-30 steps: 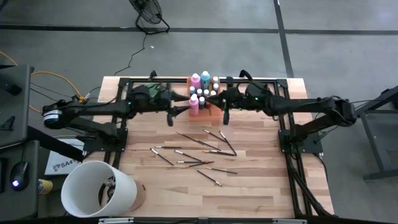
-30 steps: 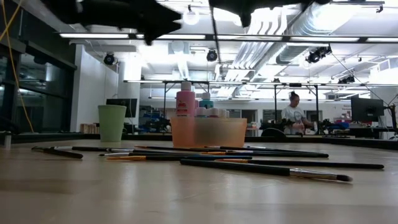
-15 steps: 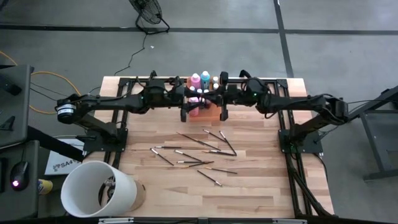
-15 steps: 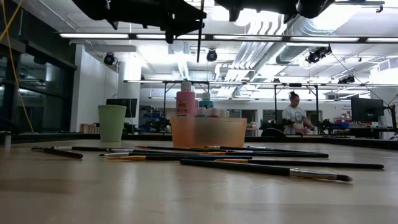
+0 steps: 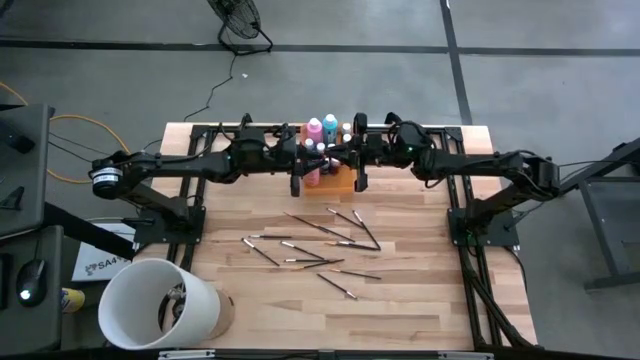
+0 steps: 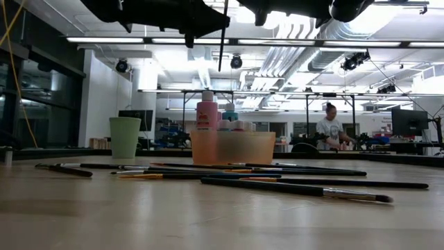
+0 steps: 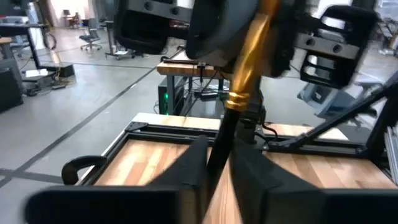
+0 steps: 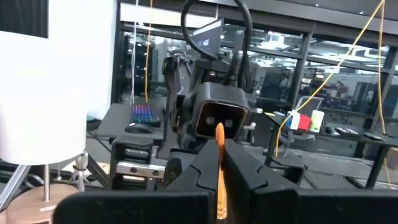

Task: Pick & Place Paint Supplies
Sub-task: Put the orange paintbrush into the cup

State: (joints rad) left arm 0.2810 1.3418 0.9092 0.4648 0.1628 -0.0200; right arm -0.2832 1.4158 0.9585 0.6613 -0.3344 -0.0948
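Two dark arms meet above the far middle of the bench, and both are mine; my left pincer reaches in from the left and my right pincer from the right, nearly nose to nose over the orange tray.

Between them hangs one brush, the thing this step turns on; seen level across the bench, its long axis is upright, a thin dark line dropping from the arms and ending well above the pink bottle in the tray.

My right pincer is closed narrow on the brush's orange bristle end; my left pincer has drawn in close round the dark part of the same brush below its gold collar, and its fingers appear to touch it on both sides, so I judge both pincers grip it.

Neither arm is nearer; both are at the brush, one above the other along its length; I judge this a handover, and it needs the brush kept upright while one grip lets go.

A mint-green cup stands left of the tray, on my left arm's side; the other brushes lie flat and scattered on the near middle of the bench, well apart from both pincers.
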